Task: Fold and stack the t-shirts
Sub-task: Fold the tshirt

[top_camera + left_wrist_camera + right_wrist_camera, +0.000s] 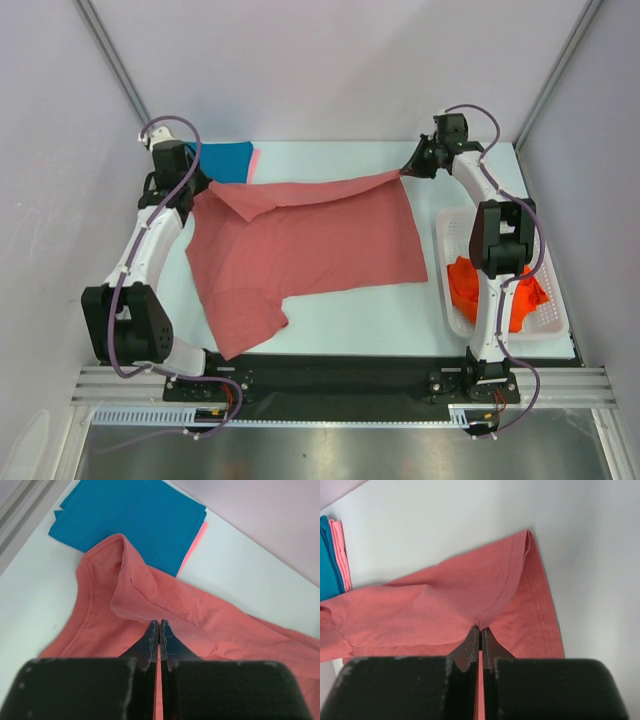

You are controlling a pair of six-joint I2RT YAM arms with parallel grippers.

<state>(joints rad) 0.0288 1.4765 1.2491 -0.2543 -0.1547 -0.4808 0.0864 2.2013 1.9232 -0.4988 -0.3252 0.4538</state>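
A dusty salmon-red t-shirt [310,240] lies spread across the table, one sleeve pointing at the near edge. Its far edge is raised and folded over. My left gripper [205,190] is shut on the cloth at the far left corner, near the collar [92,575]. My right gripper [408,172] is shut on the hem corner at the far right [520,575]. In both wrist views the jaws pinch the salmon cloth at their tips. A folded teal-blue t-shirt [225,160] rests on a light pink one [196,542] at the far left.
A white lattice basket [447,225] stands at the right edge, behind the right arm, with bright orange-red shirts [470,285] bunched inside. Grey walls close in the table on three sides. The folded stack lies just beyond the left gripper.
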